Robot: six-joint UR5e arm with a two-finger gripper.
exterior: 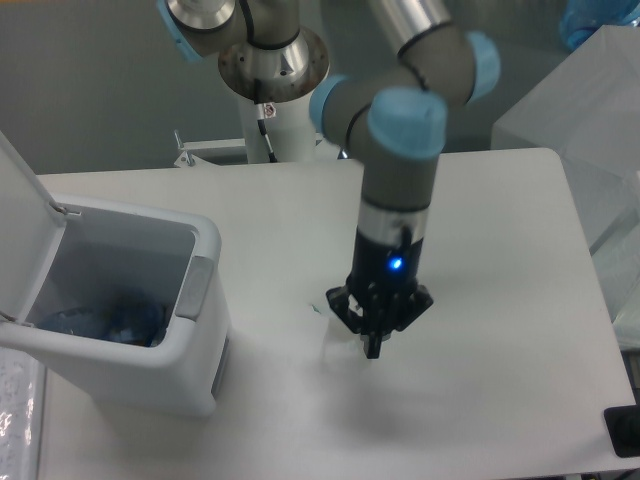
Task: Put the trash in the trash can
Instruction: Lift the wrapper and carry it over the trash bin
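Observation:
The white trash can (200, 330) stands at the table's left with its flip lid (25, 235) swung open to the left and the grey latch tab (194, 288) on its right rim. Bluish clear crumpled plastic (125, 322) lies at its bottom; I cannot tell whether it is the bottle or the wrapper. My gripper (373, 346) points down at a slant over the middle of the table, right of the can, its dark fingers drawn together into one tip well above the surface. I see a faint piece of clear plastic between them. Its edge shows as a tiny pale speck (314, 308) left of the gripper.
The arm's base (272, 62) stands at the table's far edge. Clear plastic sheeting (590, 110) hangs at the right. A small dark object (624, 432) sits at the table's front right corner. A patterned strip (20, 420) runs along the left edge.

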